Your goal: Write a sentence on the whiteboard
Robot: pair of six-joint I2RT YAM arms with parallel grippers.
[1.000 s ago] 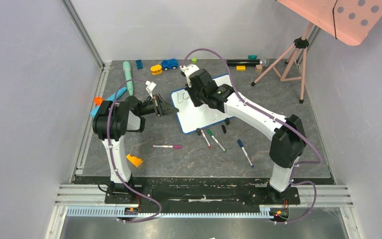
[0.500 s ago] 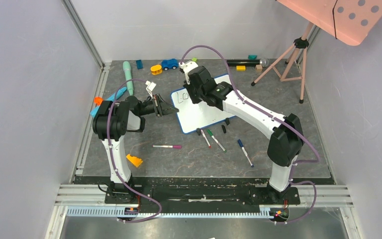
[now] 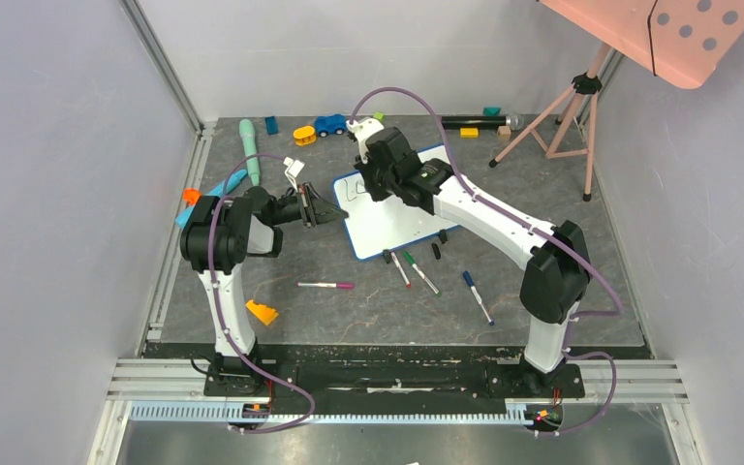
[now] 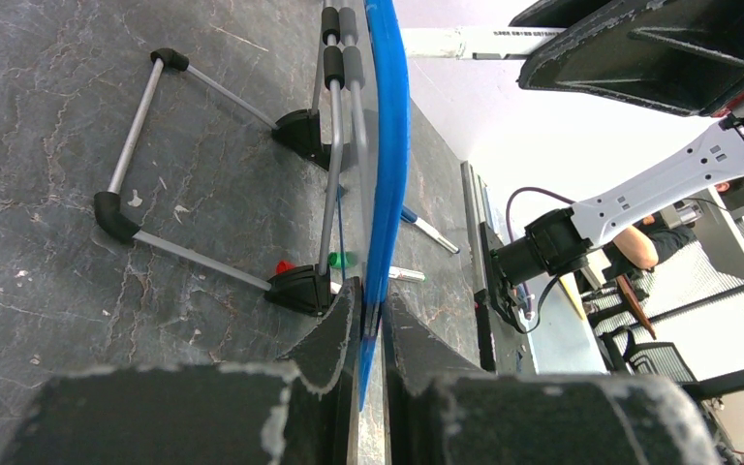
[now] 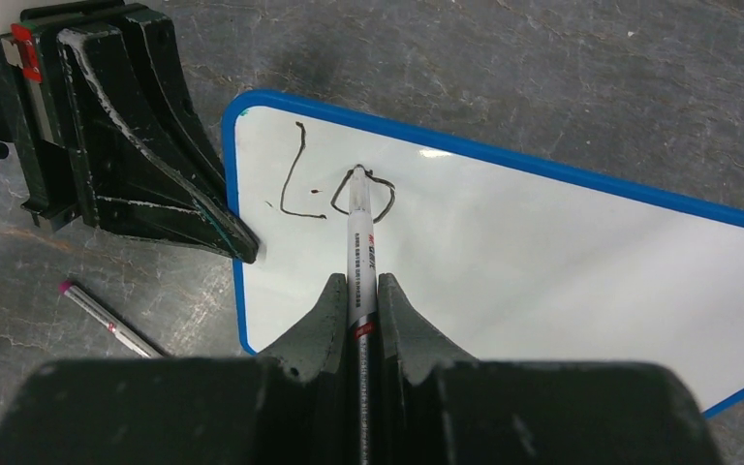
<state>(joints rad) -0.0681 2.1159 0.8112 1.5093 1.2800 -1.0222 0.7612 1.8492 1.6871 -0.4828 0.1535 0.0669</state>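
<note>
Now | left fingers (image 4: 334, 325) pinched shut on whiteboard (image 4: 380, 194) edge, steadying it mid-counter (image 3: 349, 310); right fingers (image 5: 325, 320) clamped on marker (image 5: 360, 252), tip touching board; sentence (image 5: 334, 189) reads only "Lo"

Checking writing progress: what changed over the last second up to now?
The right gripper, shut on the white-barrelled marker, edged slightly forward, tracing the second letter of the dark handwritten strokes. Nothing grasped or released. The left gripper stays clamped on the blue-framed white rectangular whiteboard; board and loose pens unmoved.
</note>
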